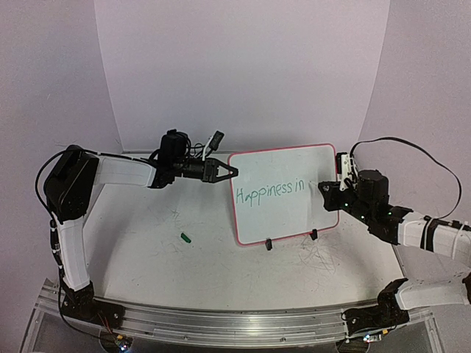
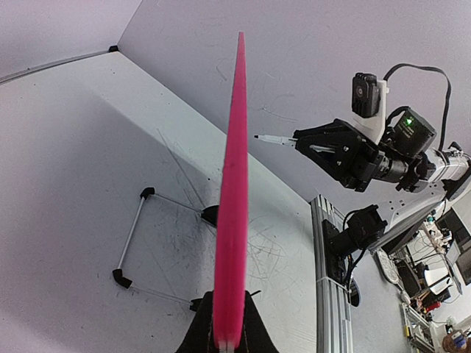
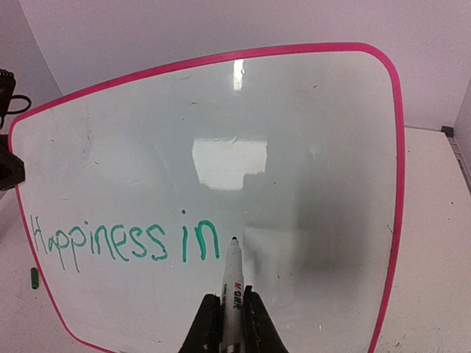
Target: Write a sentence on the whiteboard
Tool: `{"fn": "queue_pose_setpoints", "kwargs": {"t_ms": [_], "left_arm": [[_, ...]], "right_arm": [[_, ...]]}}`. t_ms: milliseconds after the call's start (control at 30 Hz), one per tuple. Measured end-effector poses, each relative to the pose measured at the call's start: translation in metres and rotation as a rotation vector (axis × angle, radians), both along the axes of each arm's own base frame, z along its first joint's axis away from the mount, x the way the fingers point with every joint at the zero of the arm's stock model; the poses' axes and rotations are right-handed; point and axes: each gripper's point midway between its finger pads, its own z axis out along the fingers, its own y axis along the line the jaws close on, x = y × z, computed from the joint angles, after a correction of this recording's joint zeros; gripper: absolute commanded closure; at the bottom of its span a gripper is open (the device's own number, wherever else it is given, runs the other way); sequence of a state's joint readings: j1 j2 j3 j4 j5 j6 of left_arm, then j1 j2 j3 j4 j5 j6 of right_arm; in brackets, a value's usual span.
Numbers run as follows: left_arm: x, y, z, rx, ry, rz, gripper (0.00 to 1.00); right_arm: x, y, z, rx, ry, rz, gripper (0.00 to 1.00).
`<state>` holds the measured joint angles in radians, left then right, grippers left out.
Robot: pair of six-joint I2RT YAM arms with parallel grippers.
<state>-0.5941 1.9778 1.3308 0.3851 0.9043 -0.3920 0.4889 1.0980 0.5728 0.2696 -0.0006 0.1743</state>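
Right gripper [image 3: 233,312]: fingers closed on the barrel of a marker [image 3: 233,276]. The marker's dark tip points at the whiteboard [image 3: 316,147] and sits just right of the last letter written. Whether the tip touches the surface cannot be told.

Sentence [image 3: 125,241]: one line of green handwriting reading "Happiness in". It runs across the left and middle of the board at about mid-height and is small against the white face. The area to its right is bare and glossy.

Left gripper [image 2: 228,332]: jaws clamped on the board's pink rim [image 2: 232,191], seen edge-on from that wrist. In the top view this grip is on the upper part of the board's left edge.

The board stands propped nearly upright on the table [image 1: 132,257], resting on two small black feet [image 1: 269,244] at its lower edge, between the two arms.

A small green cap [image 1: 186,237] lies on the table to the left of the board, apart from it.
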Motion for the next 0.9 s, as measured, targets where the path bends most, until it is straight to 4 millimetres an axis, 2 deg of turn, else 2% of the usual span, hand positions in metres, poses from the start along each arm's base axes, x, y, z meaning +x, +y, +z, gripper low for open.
{"fn": "queue_pose_setpoints", "kwargs": {"t_ms": [400, 900], "left_arm": [[-0.0002, -0.0001, 0.0, 0.0, 0.0, 0.0, 1.0], [-0.0002, -0.0001, 0.0, 0.0, 0.0, 0.0, 1.0]], "right_arm": [[-0.0073, -0.0008, -0.0023, -0.005, -0.008, 0.019, 1.0], [-0.0052, -0.0046, -0.0003, -0.014, -0.021, -0.003, 1.0]]}}
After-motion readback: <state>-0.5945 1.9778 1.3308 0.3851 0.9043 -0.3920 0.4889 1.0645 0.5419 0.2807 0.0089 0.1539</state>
